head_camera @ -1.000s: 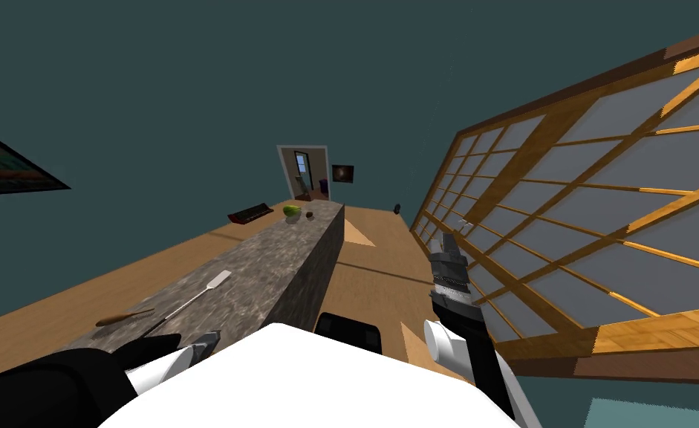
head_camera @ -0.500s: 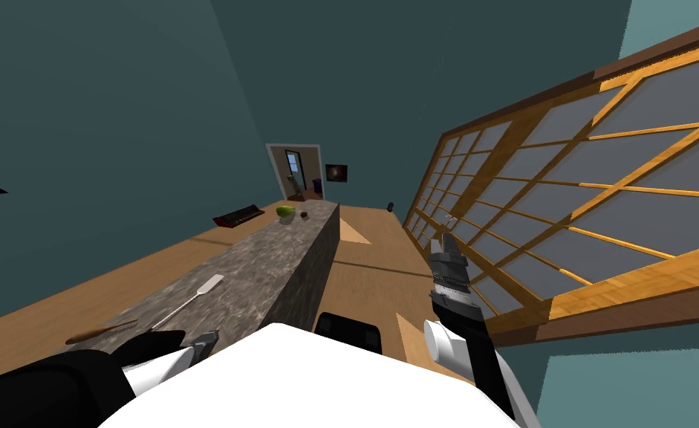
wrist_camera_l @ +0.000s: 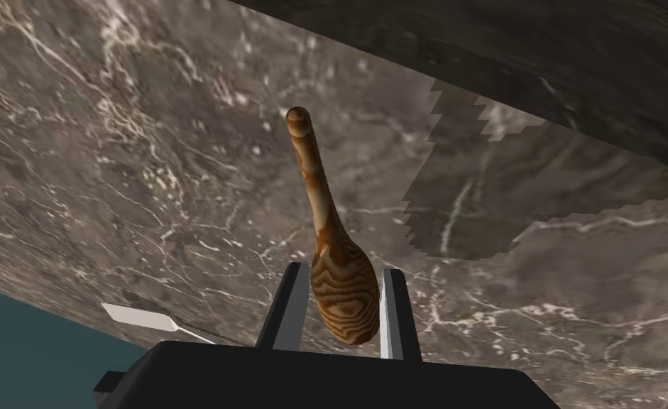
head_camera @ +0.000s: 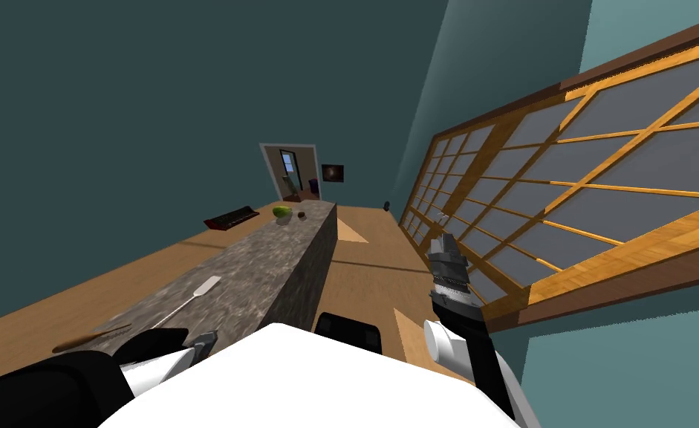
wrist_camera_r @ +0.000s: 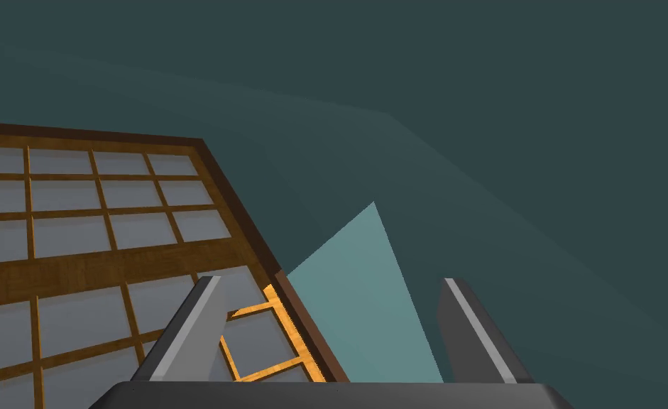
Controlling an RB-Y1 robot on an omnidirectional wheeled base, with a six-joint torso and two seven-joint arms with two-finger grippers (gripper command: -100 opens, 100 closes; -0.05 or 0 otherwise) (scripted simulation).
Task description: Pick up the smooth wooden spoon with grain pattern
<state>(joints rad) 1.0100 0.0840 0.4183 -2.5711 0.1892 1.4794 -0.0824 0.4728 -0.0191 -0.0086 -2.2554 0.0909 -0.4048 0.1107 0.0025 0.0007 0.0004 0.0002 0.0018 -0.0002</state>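
A long counter (head_camera: 266, 260) of mottled grey-brown stone runs away from me; a wooden lattice screen (head_camera: 563, 186) with grey panes lines the wall on my right; a dark red keyboard (head_camera: 231, 218) lies on the wooden floor left of the counter's far end; the right gripper (head_camera: 444, 244) is held up beside the screen, its fingers wide apart with nothing between them; the left gripper (wrist_camera_l: 344, 268) is at the counter's near end, its fingers drawn in against both sides of the wooden spoon (wrist_camera_l: 339, 284), gripping the striped bowl while the handle points away over the stone; whether the spoon touches the counter I cannot tell; a white spatula (head_camera: 208, 284) lies flat on the stone near it; at the far end sit a green round thing (head_camera: 282, 212) and, just beside it, a small dark thing (head_camera: 302, 215).
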